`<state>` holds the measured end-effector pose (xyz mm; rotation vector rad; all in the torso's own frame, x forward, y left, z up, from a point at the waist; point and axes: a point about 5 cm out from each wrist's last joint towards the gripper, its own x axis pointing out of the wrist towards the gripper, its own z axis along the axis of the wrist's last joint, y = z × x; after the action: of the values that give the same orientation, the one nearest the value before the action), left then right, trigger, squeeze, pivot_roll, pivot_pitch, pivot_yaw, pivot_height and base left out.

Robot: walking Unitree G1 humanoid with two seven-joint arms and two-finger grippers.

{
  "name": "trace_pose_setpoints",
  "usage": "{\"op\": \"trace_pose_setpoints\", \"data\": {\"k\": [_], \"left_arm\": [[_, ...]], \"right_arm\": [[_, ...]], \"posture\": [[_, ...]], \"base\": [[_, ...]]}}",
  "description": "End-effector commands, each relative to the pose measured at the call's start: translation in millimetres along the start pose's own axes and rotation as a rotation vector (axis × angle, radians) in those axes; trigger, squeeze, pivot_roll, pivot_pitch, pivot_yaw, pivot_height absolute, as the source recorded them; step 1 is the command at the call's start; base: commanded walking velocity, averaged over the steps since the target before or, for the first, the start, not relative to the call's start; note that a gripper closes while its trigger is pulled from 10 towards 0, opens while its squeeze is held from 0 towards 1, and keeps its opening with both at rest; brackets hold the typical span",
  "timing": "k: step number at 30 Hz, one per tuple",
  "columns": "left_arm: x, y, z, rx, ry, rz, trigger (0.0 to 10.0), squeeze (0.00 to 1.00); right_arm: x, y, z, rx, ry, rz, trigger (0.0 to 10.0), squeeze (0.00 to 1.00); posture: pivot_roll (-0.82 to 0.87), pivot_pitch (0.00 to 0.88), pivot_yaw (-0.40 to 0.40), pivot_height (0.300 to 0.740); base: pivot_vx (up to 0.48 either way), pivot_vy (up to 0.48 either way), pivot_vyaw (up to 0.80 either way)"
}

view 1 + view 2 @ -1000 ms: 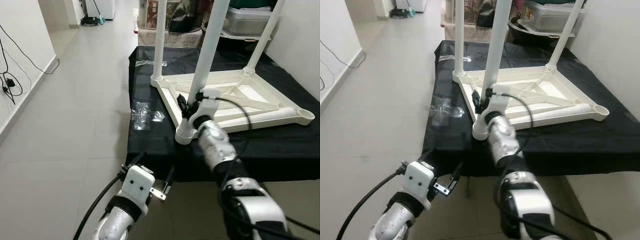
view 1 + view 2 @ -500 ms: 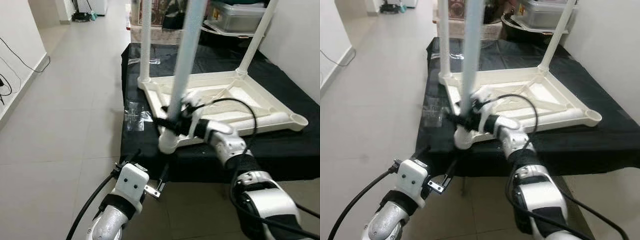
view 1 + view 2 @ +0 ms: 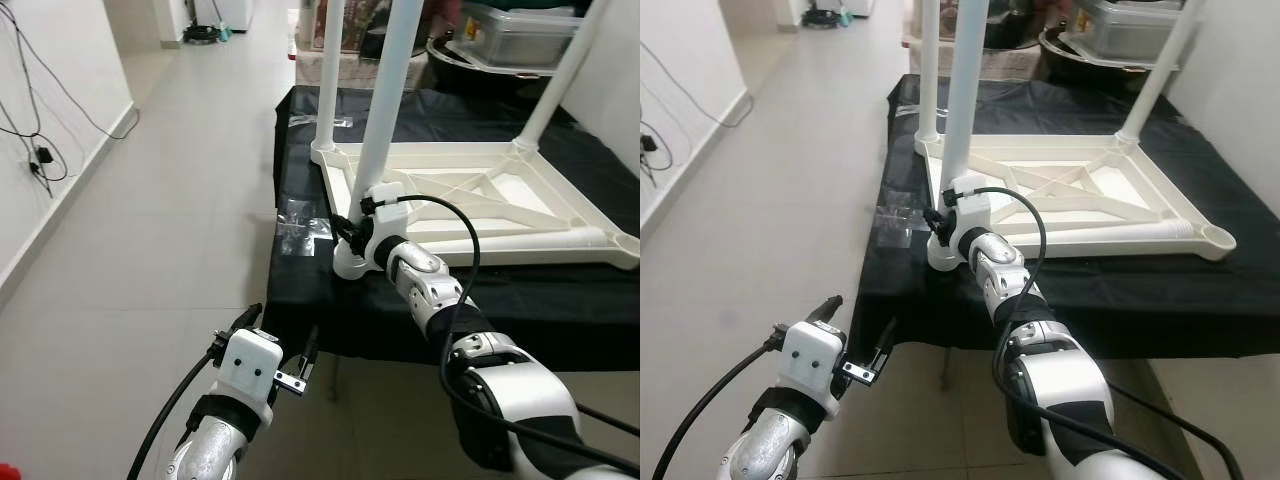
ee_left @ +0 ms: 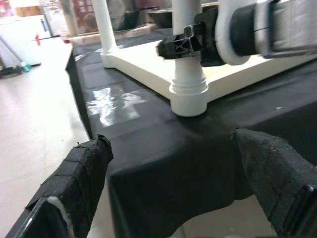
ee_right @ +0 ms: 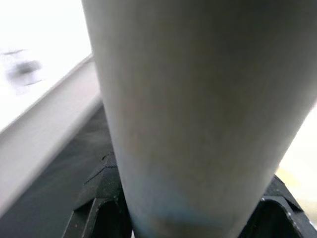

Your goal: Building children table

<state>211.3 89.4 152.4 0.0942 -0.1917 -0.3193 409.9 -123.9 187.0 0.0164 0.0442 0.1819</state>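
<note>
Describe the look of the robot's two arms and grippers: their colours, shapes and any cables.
The left arm is silver, ending in a boxy white wrist block and a left gripper with two long black fingers of rough texture; a thick black cable trails from it. The right arm has silver and white rounded segments with black joints, and a thin black cable loops above it.

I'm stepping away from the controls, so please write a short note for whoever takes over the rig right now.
Right hand: shut on the near white plastic table leg, low down, just above its corner socket.
Left hand: open, idle, at the front edge of the black-covered table.
Upside-down white plastic tabletop lies on the black cover; clear tape beside it.
Done: three legs stand in corner sockets.
Left: the near right corner socket has no leg.
</note>
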Motion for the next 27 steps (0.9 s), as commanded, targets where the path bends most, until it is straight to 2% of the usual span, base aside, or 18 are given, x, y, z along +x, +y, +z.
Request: {"op": "trace_pose_setpoints", "data": {"k": [1,3,5,6,7,11,12,14,15,17,18,19,20,22,23,25,26,27], "left_arm": [[-1.4,-2.0,-5,-0.008,0.027,0.0,10.0,0.0],[-1.7,-1.3,-6,-0.006,0.034,0.006,10.0,0.0],[-1.7,-1.3,-6,-0.006,0.034,0.006,10.0,0.0],[-1.8,-1.0,-7,-0.006,0.039,0.007,10.0,0.0],[-1.8,-1.0,-7,-0.006,0.039,0.007,10.0,0.0],[-1.6,-1.4,-8,-0.006,0.04,0.004,10.0,0.0],[-1.6,-1.8,-8,-0.006,0.04,0.002,10.0,0.0],[-1.6,-1.8,-8,-0.006,0.04,0.002,10.0,0.0],[-1.5,-1.8,-8,-0.007,0.04,0.002,10.0,0.0],[-1.5,-1.8,-8,-0.007,0.04,0.002,10.0,0.0],[-1.3,-1.6,-8,-0.007,0.04,0.001,10.0,0.0],[-1.3,-1.6,-8,-0.007,0.04,0.001,10.0,0.0],[-1.2,-1.5,-8,-0.007,0.04,0.001,10.0,0.0],[-1.1,-3.6,-9,-0.012,0.041,-0.004,10.0,0.0],[-1.1,-3.6,-9,-0.012,0.041,-0.004,10.0,0.0],[-1.2,-5.8,-9,-0.015,0.041,-0.011,10.0,0.0],[-1.2,-5.8,-9,-0.015,0.041,-0.011,10.0,0.0],[-1.2,-5.8,-8,-0.015,0.04,-0.012,10.0,0.0]], "right_arm": [[-2.9,-25.4,15,0.007,-0.081,-0.171,0.0,0.0],[-14.8,-42.6,3,0.089,-0.094,-0.47,0.0,0.0],[-14.8,-42.6,3,0.089,-0.094,-0.47,0.0,0.0],[-22.7,-29.0,-8,0.143,-0.095,-0.58,0.0,0.0],[-22.7,-29.0,-8,0.143,-0.095,-0.58,0.0,0.0],[-22.2,-3.7,-10,0.186,-0.103,-0.569,0.0,0.0],[-19.2,6.9,-8,0.194,-0.119,-0.501,10.0,0.0],[-19.2,6.9,-8,0.194,-0.119,-0.501,10.0,0.0],[-16.5,17.6,-3,0.197,-0.159,-0.411,10.0,0.98],[-16.5,17.6,-3,0.197,-0.159,-0.411,10.0,0.98],[-14.5,24.8,1,0.196,-0.19,-0.327,10.0,1.0],[-14.5,24.8,1,0.196,-0.19,-0.327,10.0,1.0],[-13.8,28.5,6,0.171,-0.229,-0.27,10.0,0.0],[-11.7,29.1,5,0.159,-0.24,-0.084,10.0,0.0],[-11.7,29.1,5,0.159,-0.24,-0.084,10.0,0.0],[-12.7,25.3,6,0.159,-0.237,0.098,10.0,0.0],[-12.7,25.3,6,0.159,-0.237,0.098,10.0,0.0],[-13.8,23.9,6,0.147,-0.209,0.247,10.0,0.0]], "posture": [[0.12,0.121,-0.096,0.74],[0.12,0.118,-0.094,0.74],[0.12,0.118,-0.094,0.74],[0.12,0.115,-0.091,0.74],[0.12,0.115,-0.091,0.74],[0.12,0.11,-0.093,0.74],[0.12,0.107,-0.093,0.74],[0.12,0.107,-0.093,0.74],[0.12,0.107,-0.094,0.74],[0.12,0.107,-0.094,0.74],[0.11,0.11,-0.092,0.74],[0.11,0.11,-0.092,0.74],[0.11,0.112,-0.093,0.74],[0.11,0.114,-0.092,0.74],[0.11,0.114,-0.092,0.74],[0.11,0.115,-0.092,0.74],[0.11,0.115,-0.092,0.74],[0.11,0.116,-0.089,0.74]], "base": [[0.0,0.0,0.0],[0.0,0.0,0.0],[0.0,0.0,0.0],[0.0,0.0,0.0],[0.0,0.0,0.0],[0.0,0.0,0.0],[0.0,0.0,0.0],[0.0,0.0,0.0],[0.0,0.0,0.0],[0.0,0.0,0.0],[0.0,0.0,0.0],[0.0,0.0,0.0],[0.0,0.0,0.0],[0.0,0.0,0.0],[0.0,0.0,0.0],[0.0,0.0,0.0],[0.0,0.0,0.0],[0.0,0.0,0.0]]}}
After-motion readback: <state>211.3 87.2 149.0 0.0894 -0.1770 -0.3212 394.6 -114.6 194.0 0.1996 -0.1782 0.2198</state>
